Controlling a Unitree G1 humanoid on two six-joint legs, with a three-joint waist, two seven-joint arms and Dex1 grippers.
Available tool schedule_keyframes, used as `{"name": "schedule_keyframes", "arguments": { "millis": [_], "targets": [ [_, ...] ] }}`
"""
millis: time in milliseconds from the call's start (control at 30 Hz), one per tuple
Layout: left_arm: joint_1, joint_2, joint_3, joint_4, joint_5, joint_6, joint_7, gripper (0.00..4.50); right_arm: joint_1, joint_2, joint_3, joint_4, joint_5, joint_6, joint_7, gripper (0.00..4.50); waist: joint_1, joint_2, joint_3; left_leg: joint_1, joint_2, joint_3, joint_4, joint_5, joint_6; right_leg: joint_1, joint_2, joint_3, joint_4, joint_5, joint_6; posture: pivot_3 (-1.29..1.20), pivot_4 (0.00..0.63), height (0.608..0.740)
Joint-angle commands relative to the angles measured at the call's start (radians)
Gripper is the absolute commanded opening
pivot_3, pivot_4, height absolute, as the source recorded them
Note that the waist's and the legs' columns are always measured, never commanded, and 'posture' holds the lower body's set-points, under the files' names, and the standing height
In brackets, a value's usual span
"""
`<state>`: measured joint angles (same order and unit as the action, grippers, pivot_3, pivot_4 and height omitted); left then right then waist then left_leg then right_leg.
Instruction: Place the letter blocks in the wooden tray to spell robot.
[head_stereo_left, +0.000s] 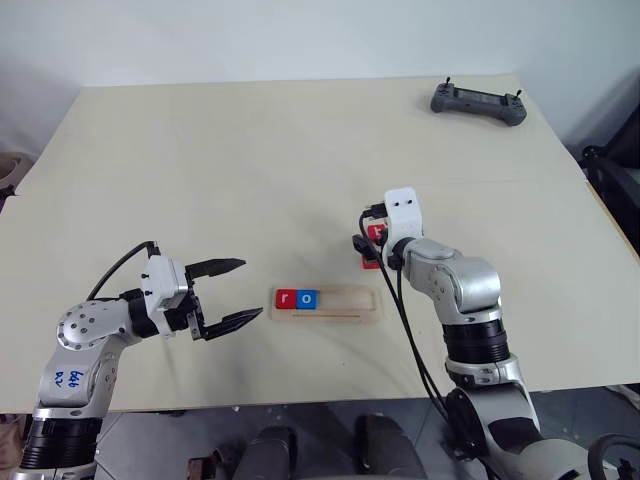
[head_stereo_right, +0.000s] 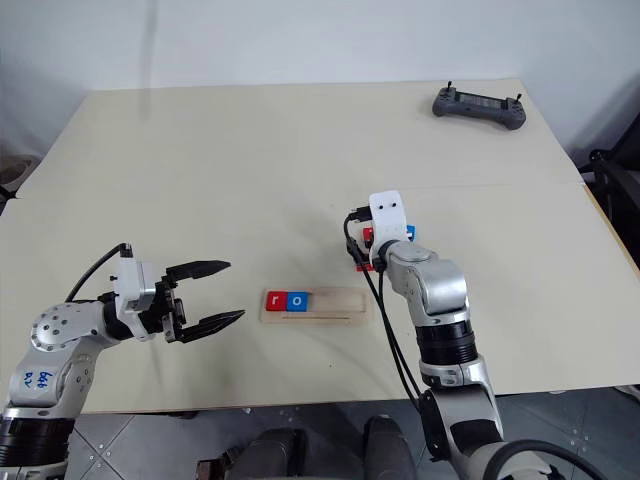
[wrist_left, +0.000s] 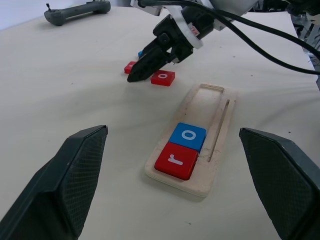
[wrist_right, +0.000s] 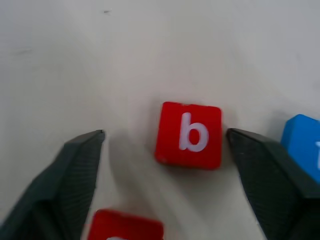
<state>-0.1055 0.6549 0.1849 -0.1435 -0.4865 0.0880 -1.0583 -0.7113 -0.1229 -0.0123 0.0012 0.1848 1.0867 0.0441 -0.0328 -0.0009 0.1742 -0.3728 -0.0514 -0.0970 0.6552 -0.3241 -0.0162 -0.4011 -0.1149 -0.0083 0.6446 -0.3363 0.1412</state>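
Tray: the wooden tray (head_stereo_left: 328, 303) lies on the near part of the table (head_stereo_left: 250, 170), between the two arms, long side running left to right.
Filled so far: a red r block (head_stereo_left: 285, 298) sits at the tray's left end with a blue o block (head_stereo_left: 307, 298) touching it on the right; the other three places are bare.
Still loose: a red b block (wrist_right: 189, 135), a second red block (wrist_right: 125, 226) near it, and a blue block (wrist_right: 302, 145) just beside the b, all on the table just beyond the tray's right end.
Right claw: the right claw (wrist_right: 165, 150) is lowered over the loose blocks with its fingers apart, one on each side of the b block, neither clearly touching it; it holds nothing yet.
Left claw: the left claw (head_stereo_left: 228, 292) hovers wide and empty to the left of the tray, pointing toward it.
Progress: by my reckoning two of five letters are placed; b, o and t remain, and b looks to be the one being picked now.
Other: a dark grey controller (head_stereo_left: 478, 102) lies at the far right of the table, well apart from the work.
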Motion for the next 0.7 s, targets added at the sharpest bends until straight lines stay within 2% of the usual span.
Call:
{"name": "schedule_keyframes", "arguments": {
  "millis": [33,167,200,433,567,700],
  "targets": [
    [0.006,0.001,0.015,-0.028,-0.019,-0.003,0.002,4.50,-0.009,0.018,-0.017,0.019,-0.005,-0.009,-0.009,2.89,-0.001,0.000,0.000,0.000,0.000,0.000,0.000,0.000,0.000,0.000,0.000,0.000,0.000,0.000,0.000,0.00,0.150,0.740],
    [0.002,0.000,0.012,-0.025,-0.018,-0.003,0.001,4.50,-0.009,0.022,-0.014,0.023,-0.014,-0.011,-0.013,1.59,-0.005,0.000,0.000,0.000,0.000,0.000,0.000,0.000,0.000,0.000,0.000,0.000,0.000,0.000,0.000,0.00,0.150,0.740],
    [0.001,0.000,0.011,-0.024,-0.018,-0.003,0.001,4.50,-0.008,0.023,-0.013,0.022,-0.015,-0.012,-0.013,1.47,-0.007,0.000,0.000,0.000,0.000,0.000,0.000,0.000,0.000,0.000,0.000,0.000,0.000,0.000,0.000,0.00,0.150,0.740],
    [-0.011,-0.006,-0.001,-0.011,-0.016,-0.004,-0.009,4.50,-0.008,-0.006,0.005,-0.106,0.029,-0.015,0.076,1.47,-0.012,0.000,0.000,0.000,0.001,0.000,-0.001,0.000,0.000,-0.001,0.000,0.000,0.000,0.000,0.000,0.00,0.150,0.740],
    [-0.026,-0.010,-0.010,0.005,-0.016,-0.004,-0.021,4.50,0.014,-0.070,-0.008,-0.250,0.050,0.074,0.109,1.47,-0.009,0.000,0.000,0.000,0.000,0.000,-0.002,0.000,0.000,-0.002,0.000,0.000,0.000,0.000,0.000,0.00,0.150,0.740],
    [-0.058,-0.020,-0.030,0.045,-0.011,-0.011,-0.046,4.50,0.098,-0.159,-0.073,-0.414,0.058,0.209,0.112,1.47,0.008,0.000,0.000,-0.001,-0.001,0.000,-0.002,0.000,0.000,-0.001,-0.001,0.001,-0.001,0.000,0.000,0.00,0.150,0.740]
  ]
}}
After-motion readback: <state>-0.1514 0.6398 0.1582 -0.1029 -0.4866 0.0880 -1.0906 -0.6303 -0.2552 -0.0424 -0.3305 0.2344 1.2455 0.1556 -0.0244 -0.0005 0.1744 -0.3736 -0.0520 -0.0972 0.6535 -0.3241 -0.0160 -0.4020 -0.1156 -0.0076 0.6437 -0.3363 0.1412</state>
